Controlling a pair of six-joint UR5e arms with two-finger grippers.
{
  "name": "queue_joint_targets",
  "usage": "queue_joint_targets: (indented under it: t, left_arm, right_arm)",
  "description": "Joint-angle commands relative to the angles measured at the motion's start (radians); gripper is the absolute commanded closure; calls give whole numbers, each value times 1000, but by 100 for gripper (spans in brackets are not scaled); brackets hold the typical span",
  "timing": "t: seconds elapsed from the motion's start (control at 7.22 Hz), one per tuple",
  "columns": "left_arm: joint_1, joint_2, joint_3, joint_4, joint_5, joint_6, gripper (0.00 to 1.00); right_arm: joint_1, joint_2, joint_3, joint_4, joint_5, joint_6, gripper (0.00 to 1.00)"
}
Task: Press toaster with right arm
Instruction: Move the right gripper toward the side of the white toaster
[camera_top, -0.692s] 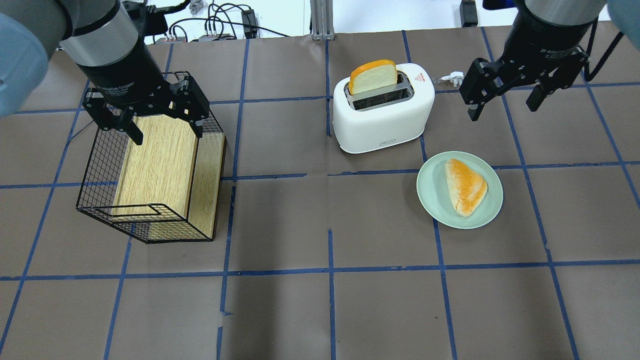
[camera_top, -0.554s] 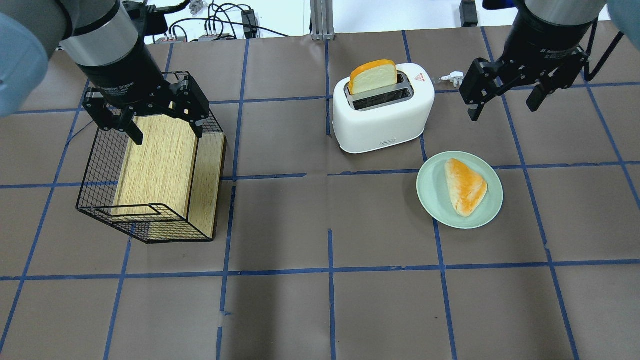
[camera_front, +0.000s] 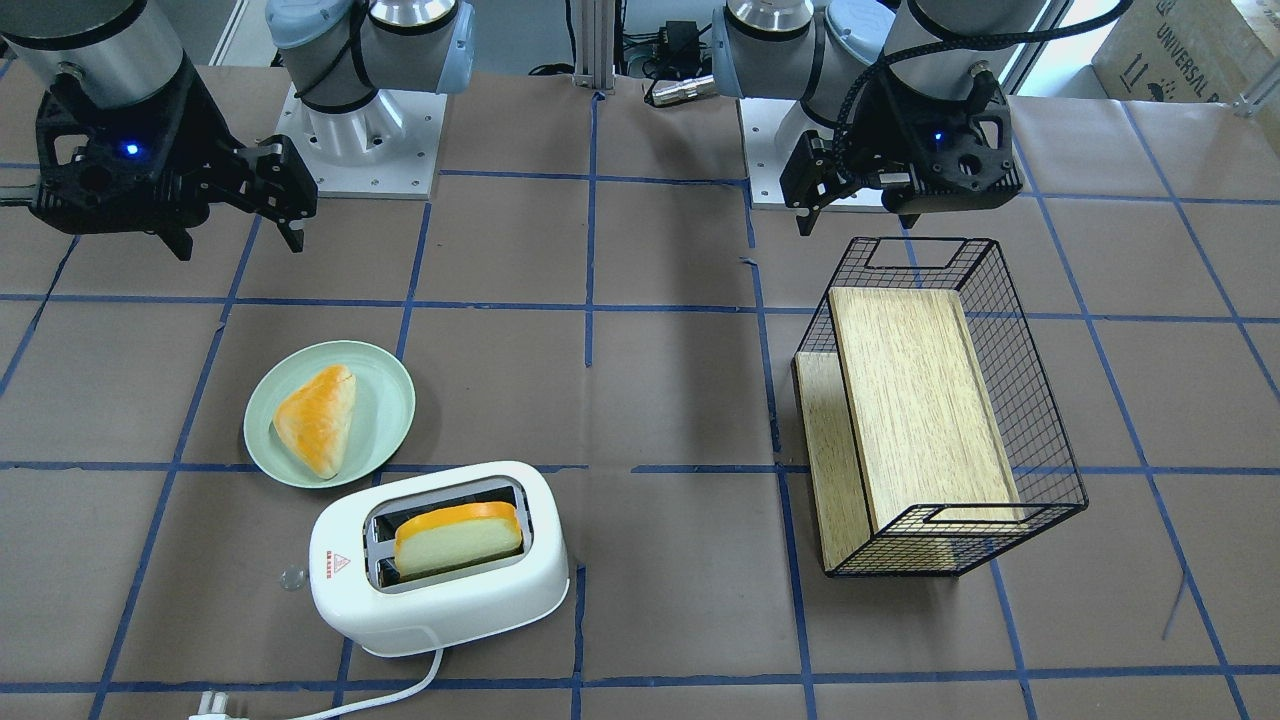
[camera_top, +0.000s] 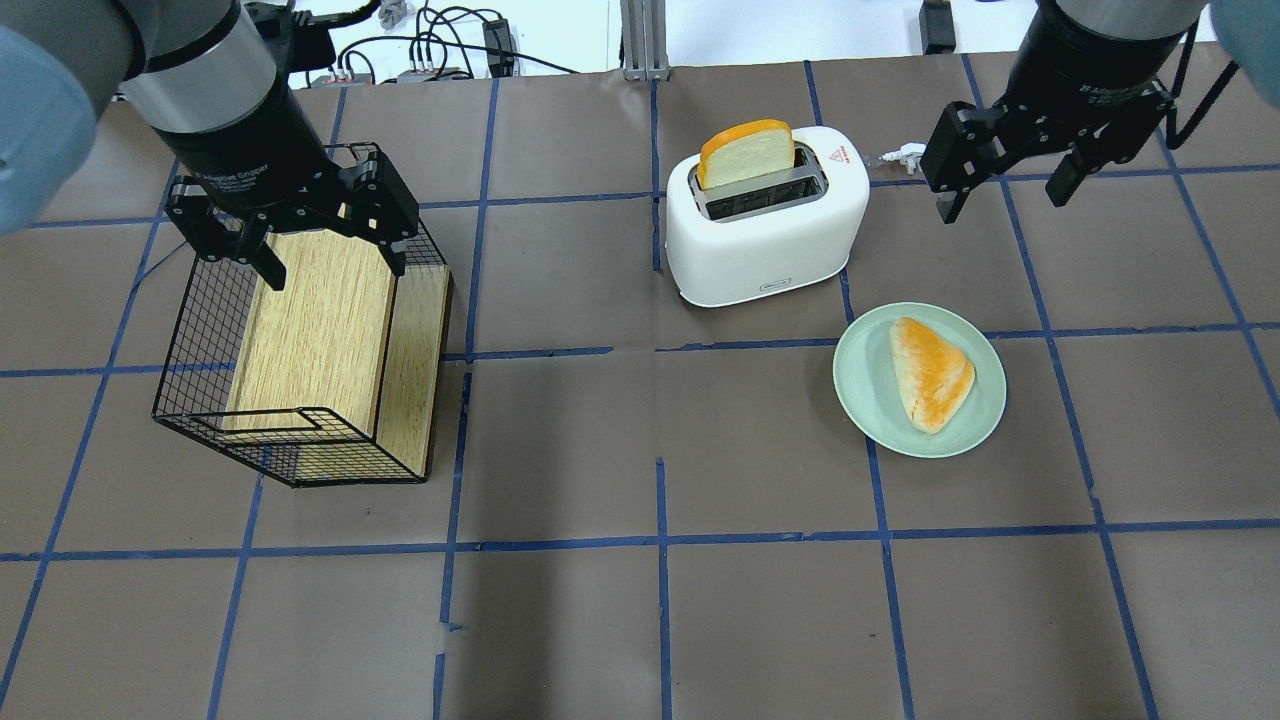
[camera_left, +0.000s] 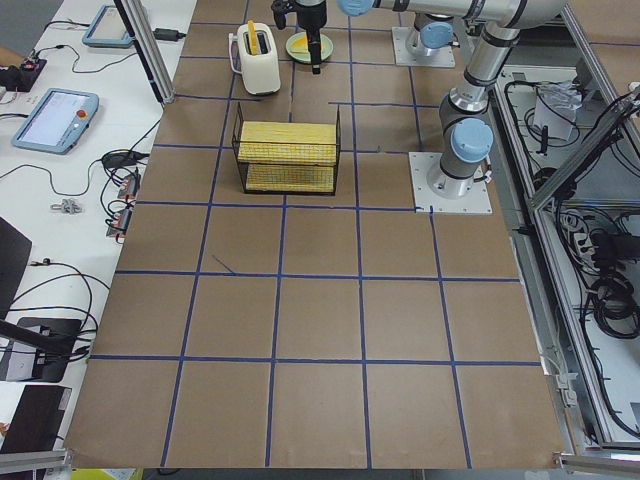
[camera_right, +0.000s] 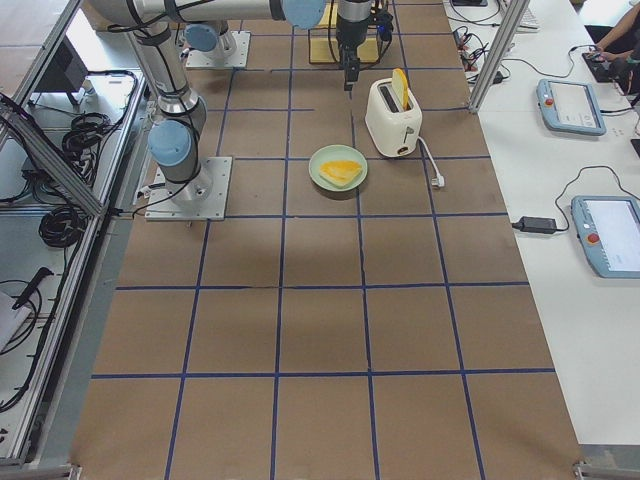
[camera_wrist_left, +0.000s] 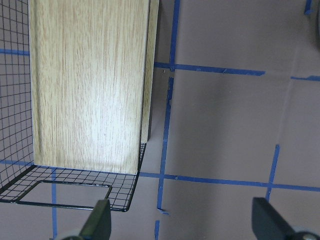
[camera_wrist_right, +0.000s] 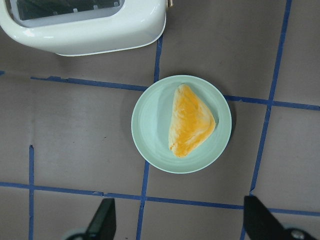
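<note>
The white two-slot toaster (camera_top: 766, 228) stands at the table's far middle with a slice of bread (camera_top: 747, 152) upright in its far slot. It also shows in the front view (camera_front: 440, 560) and at the top of the right wrist view (camera_wrist_right: 85, 25). My right gripper (camera_top: 1005, 190) is open and empty, raised to the right of the toaster and apart from it; in the front view it (camera_front: 235, 225) is at the upper left. My left gripper (camera_top: 300, 240) is open and empty above the wire basket (camera_top: 300, 320).
A pale green plate (camera_top: 868, 400) with a triangular pastry (camera_top: 930, 373) lies just in front and right of the toaster. The toaster's white cord and plug (camera_front: 215, 706) trail off its far side. The wire basket holds a wooden board (camera_front: 920, 400).
My right gripper has moved a little away from me, toward the table's far edge, still open. The left arm, toaster and plate have not moved.
</note>
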Motion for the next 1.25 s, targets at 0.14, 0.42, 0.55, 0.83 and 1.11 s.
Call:
queue_joint_targets:
  t: [0.14, 0.42, 0.55, 0.83, 1.11]
  left_arm:
    - [0, 0, 0, 0, 0, 0, 0]
    - [0, 0, 0, 1, 0, 0, 0]
    - [0, 0, 0, 0, 0, 0, 0]
    - [0, 0, 0, 0, 0, 0, 0]
    - [0, 0, 0, 1, 0, 0, 0]
  right_arm:
    - [-18, 60, -71, -27, 38, -11, 6]
    - [-81, 152, -143, -78, 173, -66, 55]
    - [-118, 187, -156, -79, 263, -147, 84]
    - [-178, 244, -171, -74, 374, -252, 97]
    - [-179, 348, -191, -88, 387, -272, 100]
